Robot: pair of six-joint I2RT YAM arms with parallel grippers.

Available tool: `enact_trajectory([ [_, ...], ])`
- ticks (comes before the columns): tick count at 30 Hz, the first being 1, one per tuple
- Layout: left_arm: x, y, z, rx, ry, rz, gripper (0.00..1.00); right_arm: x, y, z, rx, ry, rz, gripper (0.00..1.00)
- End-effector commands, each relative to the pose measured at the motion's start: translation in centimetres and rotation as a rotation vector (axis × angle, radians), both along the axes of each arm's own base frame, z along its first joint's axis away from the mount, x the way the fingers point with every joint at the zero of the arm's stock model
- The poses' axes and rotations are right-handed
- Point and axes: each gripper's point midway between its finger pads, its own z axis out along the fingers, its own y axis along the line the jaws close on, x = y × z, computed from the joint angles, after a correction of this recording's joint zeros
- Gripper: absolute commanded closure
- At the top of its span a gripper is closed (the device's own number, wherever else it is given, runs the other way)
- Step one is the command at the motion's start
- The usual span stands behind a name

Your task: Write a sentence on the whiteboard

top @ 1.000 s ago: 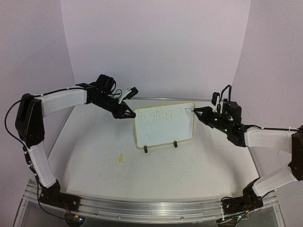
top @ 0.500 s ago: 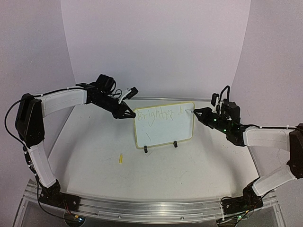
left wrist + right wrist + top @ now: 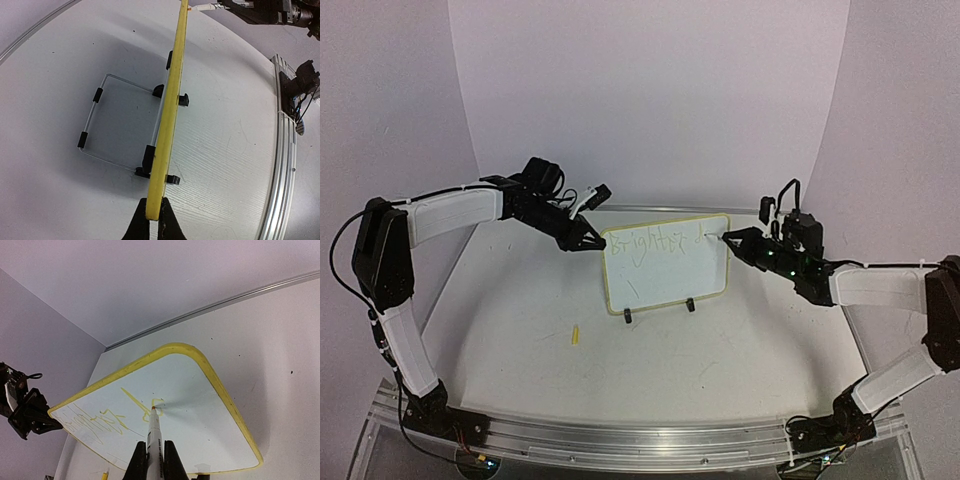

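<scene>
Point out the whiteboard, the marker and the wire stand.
whiteboard [image 3: 665,280]: top external view, bare white face.
marker [image 3: 154,434]: right wrist view, white barrel.
wire stand [image 3: 97,94]: left wrist view, upper black sleeve.

I count one whiteboard [image 3: 665,270], two black feet [image 3: 627,317] under it, one marker [image 3: 154,432], one small yellow piece [image 3: 575,335], and two robot arms [image 3: 450,215].

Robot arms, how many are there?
2. The left arm comes from the left, pinching the edge of the whiteboard; the right arm comes from the right, touching a marker to it. None seems hidden.
</scene>
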Motion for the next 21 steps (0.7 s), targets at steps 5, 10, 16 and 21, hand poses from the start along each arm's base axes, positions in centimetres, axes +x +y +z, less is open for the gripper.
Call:
enact_trajectory([
  [5, 0.0, 0.3, 1.6, 0.008, -0.067, -0.005, 1.00, -0.1, -1.0, -0.9, -0.022, 0.018, -0.042, 1.00],
  [10, 0.0, 0.3, 1.6, 0.007, -0.068, -0.005, 1.00, 0.0, -1.7, -0.1, -0.030, 0.004, -0.079, 1.00],
  [16, 0.0, 0.3, 1.7, 0.007, -0.070, -0.004, 1.00, 0.5, -1.7, 1.5, -0.024, -0.033, -0.088, 1.00],
  [21, 0.0, 0.3, 1.7, 0.007, -0.070, -0.005, 1.00, 0.9, -1.4, 3.0, -0.008, -0.065, -0.085, 1.00],
])
